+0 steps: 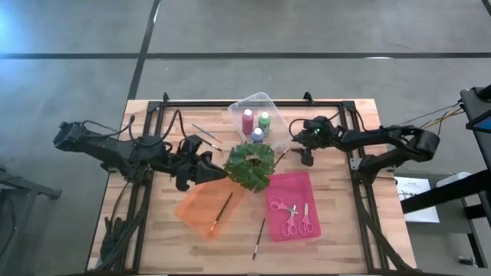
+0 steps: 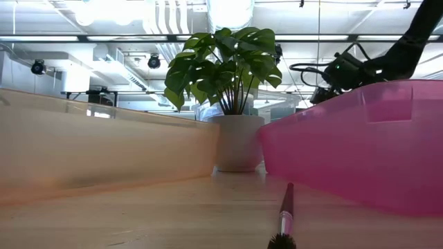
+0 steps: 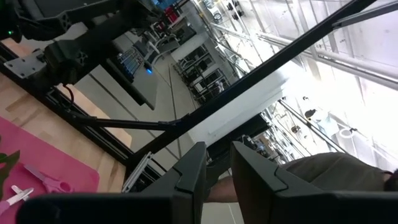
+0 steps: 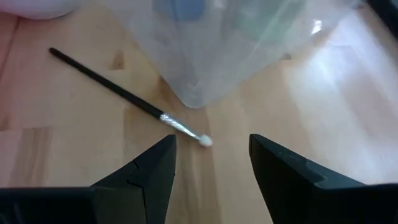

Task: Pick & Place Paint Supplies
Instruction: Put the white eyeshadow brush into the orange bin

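Observation:
Three paint bottles, maroon-pink [image 1: 247, 120], green [image 1: 264, 120] and blue-purple [image 1: 257, 135], stand in the clear tray [image 1: 270, 102]. A dark-handled paintbrush [image 4: 118, 90] lies flat on the wood beside that tray's corner. My right gripper [image 4: 211, 165] [image 1: 301, 152] hovers open just above its white tip, touching nothing. Pink-handled scissors [image 1: 291, 217] lie in the pink tray [image 1: 304, 182]. Other brushes lie in the orange tray [image 1: 224, 207], on the near table [image 1: 259, 238] and at the far left [image 1: 205, 136]. My left gripper [image 3: 217, 155] [image 1: 221, 174] is raised beside the plant, pointing level, narrowly open and holding nothing.
The leafy plant in its white pot [image 1: 248, 164] [image 2: 237, 142] stands mid-table between both grippers. The orange tray [image 2: 104, 152] and the pink tray [image 2: 360, 145] flank a brush lying near the front edge [image 2: 284, 221]. Dark frame rails border the table's left and right sides.

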You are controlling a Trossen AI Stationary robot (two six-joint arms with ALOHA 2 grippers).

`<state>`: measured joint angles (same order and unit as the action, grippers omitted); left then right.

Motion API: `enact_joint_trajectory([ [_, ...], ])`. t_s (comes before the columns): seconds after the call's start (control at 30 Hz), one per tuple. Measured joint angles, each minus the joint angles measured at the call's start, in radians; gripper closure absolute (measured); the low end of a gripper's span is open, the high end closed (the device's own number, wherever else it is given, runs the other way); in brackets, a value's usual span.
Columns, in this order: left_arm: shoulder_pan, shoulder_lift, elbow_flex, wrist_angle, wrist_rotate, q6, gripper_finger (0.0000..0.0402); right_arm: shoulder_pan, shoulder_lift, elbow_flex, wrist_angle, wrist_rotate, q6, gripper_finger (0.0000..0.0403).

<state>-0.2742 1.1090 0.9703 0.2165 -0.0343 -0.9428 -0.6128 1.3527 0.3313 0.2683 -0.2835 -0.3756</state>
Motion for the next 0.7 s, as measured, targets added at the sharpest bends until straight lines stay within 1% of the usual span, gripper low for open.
enact_joint_trajectory([
  [0.13,0.0,0.0,0.0,0.0,0.0,-0.001,0.0317,0.0,0.06,0.0,0.06,-0.053,0.003,0.0202],
  [0.3,0.0,0.0,0.0,0.0,-0.001,-0.026,0.0317,0.0,0.117,0.0,0.139,-0.063,0.006,0.0202],
  [0.4,0.0,0.0,0.0,0.0,-0.002,-0.035,0.0317,0.0,0.143,0.001,0.14,-0.071,0.002,0.0202],
  [0.53,0.0,0.0,0.0,0.0,-0.004,-0.035,0.0317,0.0,0.18,0.001,0.142,-0.139,0.001,0.0202],
  [0.7,0.0,0.0,0.0,-0.001,-0.012,-0.035,0.0317,0.0,0.215,0.002,0.149,-0.192,0.013,0.0202],
])
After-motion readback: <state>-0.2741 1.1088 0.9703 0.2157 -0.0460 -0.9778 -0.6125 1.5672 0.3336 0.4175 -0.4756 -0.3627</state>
